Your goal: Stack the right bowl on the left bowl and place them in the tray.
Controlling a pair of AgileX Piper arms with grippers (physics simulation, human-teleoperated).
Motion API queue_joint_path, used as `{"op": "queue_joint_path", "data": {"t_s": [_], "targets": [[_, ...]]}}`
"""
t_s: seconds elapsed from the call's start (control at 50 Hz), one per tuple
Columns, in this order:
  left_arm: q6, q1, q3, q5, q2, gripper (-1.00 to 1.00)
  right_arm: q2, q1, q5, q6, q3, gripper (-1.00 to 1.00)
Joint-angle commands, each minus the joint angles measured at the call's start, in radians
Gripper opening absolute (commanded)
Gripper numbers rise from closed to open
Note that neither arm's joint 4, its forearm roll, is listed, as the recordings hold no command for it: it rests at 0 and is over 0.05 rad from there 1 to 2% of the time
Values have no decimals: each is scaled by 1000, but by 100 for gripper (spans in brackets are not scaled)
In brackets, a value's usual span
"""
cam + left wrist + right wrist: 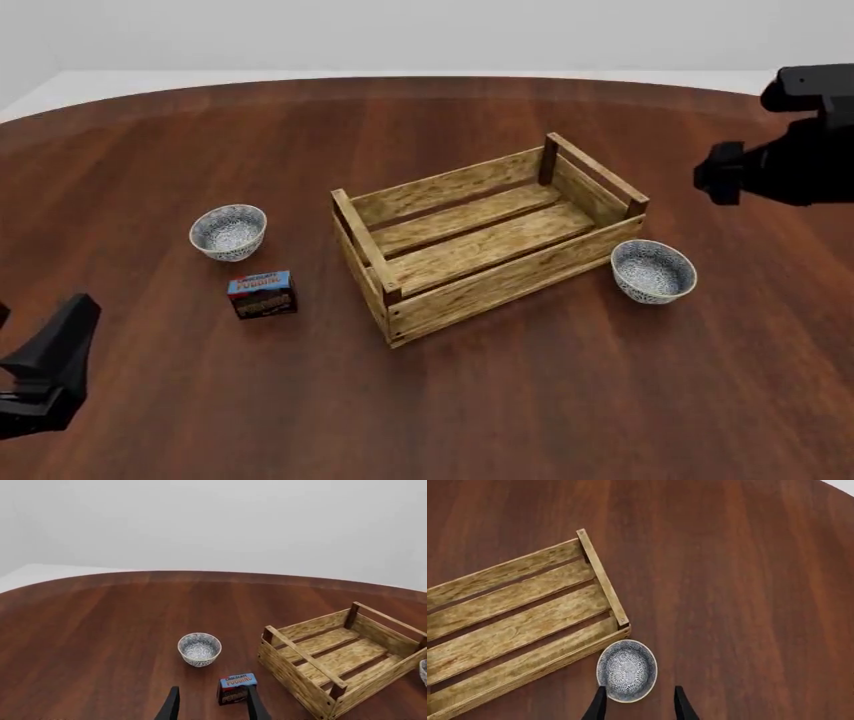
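Left gripper (212, 705) sits lowest in front view, approx 8 o'clock, fingers apart, empty. Right gripper (639, 702), also spread w/ nothing held, hangs over the right bowl (653, 270), prob. lining up a grab. 2 bowls: left bowl (228, 231) at 9, other at 3 beside the tray (387, 295). 1 tray, 1 pudding box (262, 293).

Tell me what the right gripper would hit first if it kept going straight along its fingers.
Probably the right bowl: in the right wrist view the open right gripper points down at it, the bowl sitting slightly off-centre toward one finger, close against the tray corner. Depth is unclear, so a rim contact is my best guess.
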Motion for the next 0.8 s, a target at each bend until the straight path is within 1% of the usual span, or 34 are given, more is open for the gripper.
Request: {"op": "queue_joint_path", "data": {"t_s": [0.02, 0.04, 0.08, 0.18, 0.22, 0.26, 0.3, 0.34, 0.36, 0.38, 0.4, 0.42, 0.44, 0.48, 0.52, 0.62, 0.7, 0.72, 0.76, 0.78, 0.8], "targets": [[11, -12, 2, -10, 10, 100, -21, -11, 125, -23, -57, 100], [11, -13, 2, -15, 16, 100, -7, -12, 137, -13, -67, 100], [11, -15, 2, -4, 5, 100, 11, -22, 141, -28, -73, 100], [12, -18, 2, 24, -24, 100, 42, -17, 158, -9, -86, 100], [13, -19, 2, 27, -25, 100, 58, -48, 139, -33, -83, 100], [13, -20, 2, 38, -35, 100, 70, -42, 128, -23, -71, 100], [11, -21, 2, 48, -46, 100, 78, -55, 112, -35, -64, 100], [12, -22, 2, 56, -53, 100, 88, -52, 104, -31, -58, 100], [13, -23, 2, 59, -55, 100, 93, -55, 99, -34, -56, 100], [13, -23, 2, 62, -57, 100, 103, -70, 90, -50, -54, 100], [13, -24, 2, 71, -65, 100, 104, -66, 90, -45, -54, 100], [14, -25, 2, 76, -68, 100, 113, -51, 91, -30, -52, 100], [14, -25, 2, 76, -69, 100, 113, -51, 91, -30, -52, 100], [13, -24, 2, 79, -66, 100, 133, -76, 69, -57, -52, 100], [12, -26, 2, 80, -64, 100, 143, -79, 59, -61, -51, 100], [10, -21, 2, 135, -118, 100, 168, -75, 34, -60, -37, 100], [13, -20, 2, 148, -131, 100, 180, -73, 24, -55, -36, 100], [11, -21, 2, 151, -135, 100, 185, -64, 21, -43, -35, 100], [13, -23, 2, 159, -142, 100, 203, -61, 8, -40, -31, 100], [13, -23, 2, 160, -142, 100, 203, -61, 7, -40, -31, 100], [13, -26, 2, 165, -143, 100, 223, -71, -9, -52, -27, 100]]}}
